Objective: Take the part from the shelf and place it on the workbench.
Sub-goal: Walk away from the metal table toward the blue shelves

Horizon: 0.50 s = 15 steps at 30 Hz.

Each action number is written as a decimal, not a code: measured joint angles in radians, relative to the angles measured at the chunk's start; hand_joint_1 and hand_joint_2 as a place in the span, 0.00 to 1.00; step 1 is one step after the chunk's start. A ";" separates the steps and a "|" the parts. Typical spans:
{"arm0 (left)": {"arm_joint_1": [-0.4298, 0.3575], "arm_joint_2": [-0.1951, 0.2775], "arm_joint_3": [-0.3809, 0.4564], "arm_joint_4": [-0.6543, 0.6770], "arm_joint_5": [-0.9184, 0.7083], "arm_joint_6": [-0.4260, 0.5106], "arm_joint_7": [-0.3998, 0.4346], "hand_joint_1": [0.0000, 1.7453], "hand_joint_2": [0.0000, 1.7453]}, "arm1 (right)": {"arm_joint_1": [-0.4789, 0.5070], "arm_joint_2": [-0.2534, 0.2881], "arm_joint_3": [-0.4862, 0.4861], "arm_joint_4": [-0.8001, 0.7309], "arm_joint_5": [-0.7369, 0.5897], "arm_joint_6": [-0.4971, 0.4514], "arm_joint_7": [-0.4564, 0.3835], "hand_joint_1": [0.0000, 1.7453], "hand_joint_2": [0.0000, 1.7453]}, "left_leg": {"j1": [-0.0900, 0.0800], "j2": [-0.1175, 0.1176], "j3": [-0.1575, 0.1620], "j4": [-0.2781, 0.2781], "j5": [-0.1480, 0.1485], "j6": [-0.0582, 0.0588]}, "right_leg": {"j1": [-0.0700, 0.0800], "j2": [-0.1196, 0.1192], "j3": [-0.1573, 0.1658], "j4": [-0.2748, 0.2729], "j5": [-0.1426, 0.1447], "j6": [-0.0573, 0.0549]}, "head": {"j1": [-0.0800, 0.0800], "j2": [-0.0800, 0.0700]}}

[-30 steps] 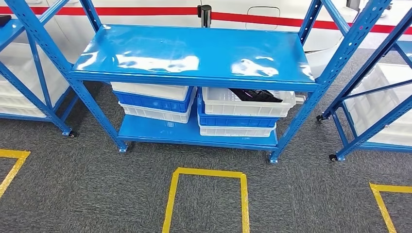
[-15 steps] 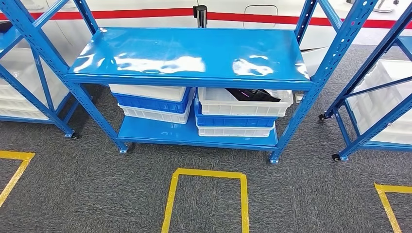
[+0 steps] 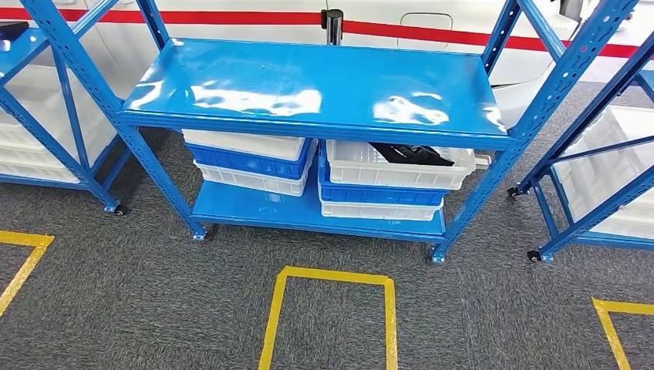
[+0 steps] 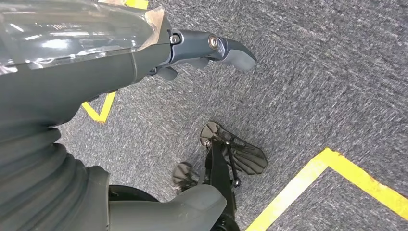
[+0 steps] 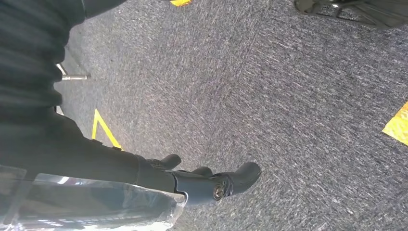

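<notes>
Both the left hand (image 4: 211, 48) and the right hand (image 5: 211, 183) hang empty with loose fingers; the dark part (image 3: 410, 154) sits deep in a white crate (image 3: 397, 173) under the shelf (image 3: 308, 85), so reaching may hit it.

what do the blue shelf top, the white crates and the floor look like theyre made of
Glossy blue shelf top: likely painted sheet metal, since it mirrors bright glare patches. White ribbed crates: probably moulded plastic, matte with ribbed walls. Grey speckled floor: looks like short-pile carpet, rough and without shine, marked with yellow tape.
</notes>
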 joint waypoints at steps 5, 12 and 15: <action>0.000 -0.001 -0.006 0.000 -0.011 0.011 0.004 0.00 1.00 | -0.008 0.000 -0.005 0.000 -0.002 0.004 -0.003 0.00 1.00 | -0.006 -0.006 0.001 0.015 -0.017 -0.024 | 0.000 0.003 0.111 -0.231 0.089 -0.008 | -0.001 0.000; 0.001 -0.001 -0.030 0.000 -0.050 0.046 0.027 0.00 1.00 | -0.016 0.003 -0.026 0.000 -0.032 0.003 -0.058 0.00 1.00 | 0.010 0.001 -0.112 0.260 -0.149 -0.057 | -0.007 0.000 0.113 -0.234 0.096 -0.039 | -0.008 0.000; 0.004 -0.001 -0.044 0.000 -0.063 0.070 0.019 0.00 1.00 | -0.024 0.004 -0.046 -0.001 -0.053 0.002 -0.085 0.00 1.00 | 0.011 0.002 -0.124 0.270 -0.118 -0.054 | -0.005 0.000 0.115 -0.234 0.095 -0.039 | -0.009 0.000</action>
